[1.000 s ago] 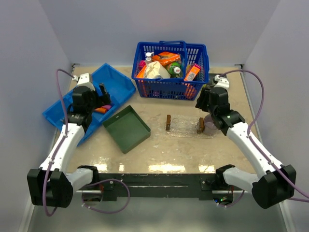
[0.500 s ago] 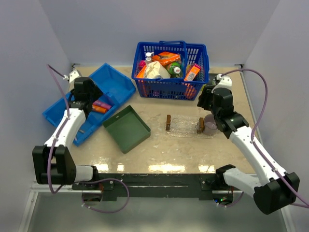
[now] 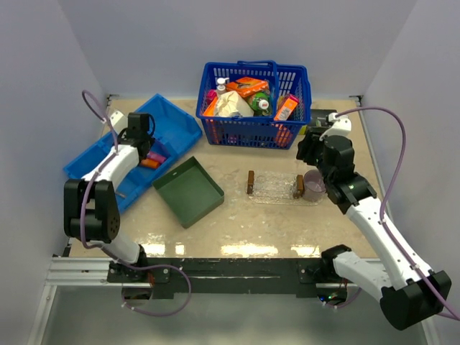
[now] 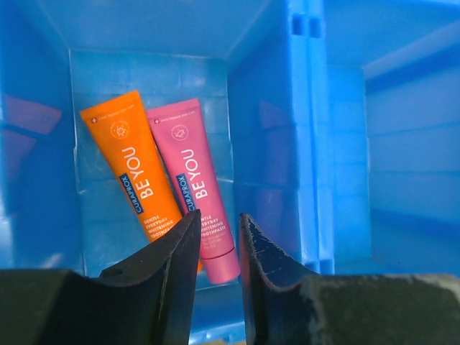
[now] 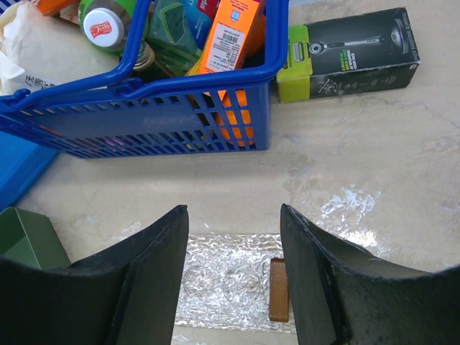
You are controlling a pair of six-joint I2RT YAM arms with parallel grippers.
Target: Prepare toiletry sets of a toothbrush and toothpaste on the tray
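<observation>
Left gripper (image 4: 218, 220) is above a compartment of the blue divided bin (image 4: 345, 144), at the table's far-left corner. Jaws are pinched to a narrow gap. The capped end of the pink toothpaste (image 4: 190, 172) shows in that gap, but the fingers are still above it. The orange toothpaste (image 4: 136, 180) lies flat beside the pink one, touching along the sides, both caps toward the gripper.

Right gripper (image 5: 233, 287) hangs roughly half open with nothing between the fingers, above the right end of the tray (image 5: 223, 277), near its right wooden handle (image 5: 279, 291). The tray sits mid-table, right of centre, with the purple mug (image 3: 313, 187) just beside its right end. No toothpaste on the tray.

The dark green tray (image 3: 188, 190) is left of it. The blue basket (image 3: 251, 126) is at the far edge, with a black box (image 5: 352, 50) to its right.
</observation>
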